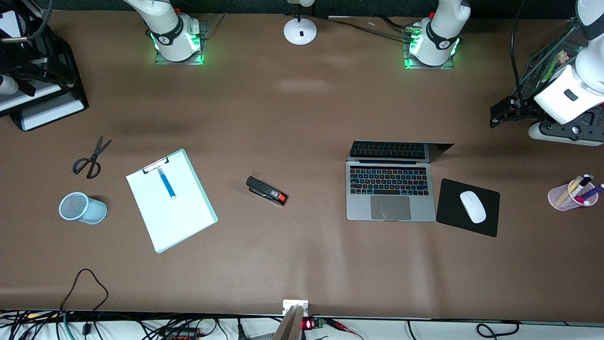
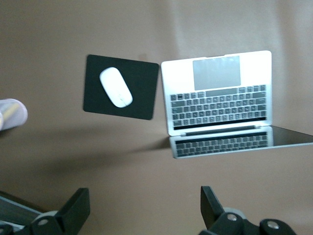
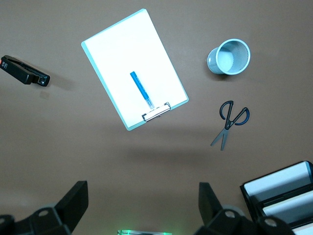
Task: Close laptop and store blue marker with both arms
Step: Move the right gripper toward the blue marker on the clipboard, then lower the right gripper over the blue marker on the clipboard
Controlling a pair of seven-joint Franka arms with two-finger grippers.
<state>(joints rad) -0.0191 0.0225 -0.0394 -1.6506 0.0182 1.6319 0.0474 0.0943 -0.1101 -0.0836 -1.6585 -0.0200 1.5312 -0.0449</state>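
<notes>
I read the slim silver-grey laptop [image 1: 390, 191] as open on the brown bench [image 1: 302, 264] toward the left arm's end, lid [image 1: 391, 150] raised at the edge nearer the arm bases, black keyboard with coloured backlit keys and large trackpad exposed. The left gripper [image 2: 144, 208] hangs released, jaws spread wide, above bare bench just beside the lid's hinge edge; I judge the left arm the nearer one for closing, pushing the lid down toward the front camera. A black rectangular mouse pad [image 1: 448, 212] carrying a white oval mouse [image 1: 473, 207] lies beside the laptop. The slim bright blue marker [image 1: 166, 183] rests on a white sheet clipped to a pale teal clipboard [image 1: 172, 200] toward the right arm's end, its long axis running along the board's length, pale tip near the metal clip. The right gripper [image 3: 142, 208] is likewise released and spread, high above the bench between its base and the clipboard. A pale blue mesh cup [image 1: 81, 208] stands upright beside the clipboard; I judge it the likely store.
</notes>
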